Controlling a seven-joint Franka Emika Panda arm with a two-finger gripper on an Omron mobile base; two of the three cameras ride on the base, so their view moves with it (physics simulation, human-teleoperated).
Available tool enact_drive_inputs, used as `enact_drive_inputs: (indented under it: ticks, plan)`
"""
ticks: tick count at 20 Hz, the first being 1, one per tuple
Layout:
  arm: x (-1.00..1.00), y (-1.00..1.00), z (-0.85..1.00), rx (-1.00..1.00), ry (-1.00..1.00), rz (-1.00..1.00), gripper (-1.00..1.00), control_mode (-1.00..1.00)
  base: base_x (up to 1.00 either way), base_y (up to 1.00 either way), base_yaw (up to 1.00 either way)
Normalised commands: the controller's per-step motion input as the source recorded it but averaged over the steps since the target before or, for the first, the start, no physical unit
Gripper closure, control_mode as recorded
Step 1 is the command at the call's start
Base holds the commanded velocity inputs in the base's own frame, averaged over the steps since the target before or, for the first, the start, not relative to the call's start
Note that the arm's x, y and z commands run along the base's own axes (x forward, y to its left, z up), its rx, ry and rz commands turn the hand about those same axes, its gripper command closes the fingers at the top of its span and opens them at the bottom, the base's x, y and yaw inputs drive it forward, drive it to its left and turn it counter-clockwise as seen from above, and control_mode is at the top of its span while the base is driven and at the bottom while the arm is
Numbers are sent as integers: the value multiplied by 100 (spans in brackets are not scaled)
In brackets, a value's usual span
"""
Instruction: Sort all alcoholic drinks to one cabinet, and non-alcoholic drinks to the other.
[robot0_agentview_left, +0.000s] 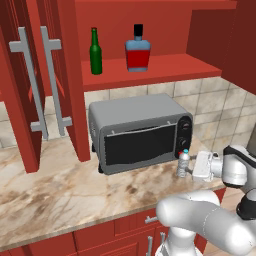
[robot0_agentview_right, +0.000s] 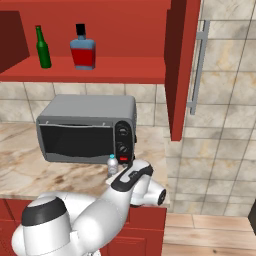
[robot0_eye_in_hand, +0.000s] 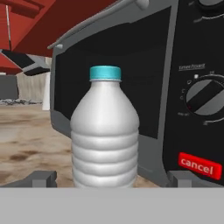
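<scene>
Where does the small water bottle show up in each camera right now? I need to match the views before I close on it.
Left base view: water bottle low right, on the counter at the toaster oven's front right corner.
Right base view: water bottle centre, just below the oven's knobs, behind the arm.
Hand view: water bottle upright, dead centre, between the open gripper's fingertips.
Shared landmark: the oven's black knob panel.

Water bottle (robot0_agentview_left: 183, 163) on the counter (robot0_agentview_left: 60, 190) before the toaster oven (robot0_agentview_left: 137, 131); two bottles on the shelf (robot0_agentview_left: 170, 67) above.
</scene>
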Motion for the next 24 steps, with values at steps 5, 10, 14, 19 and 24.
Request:
enact_drive_inputs:
  ticks: [5, 10, 14, 19, 24]
  plan:
    - [0, 9, 0, 0, 0, 1, -100, -100, 0, 0, 0]
    - [0, 9, 0, 0, 0, 1, -100, -100, 0, 0, 0]
    - [0, 8, 0, 0, 0, 2, -100, -100, 0, 0, 0]
    - [0, 8, -1, 0, 0, 2, -100, -100, 0, 0, 0]
    - [1, 18, -3, 0, 0, 2, 100, -100, 0, 0, 0]
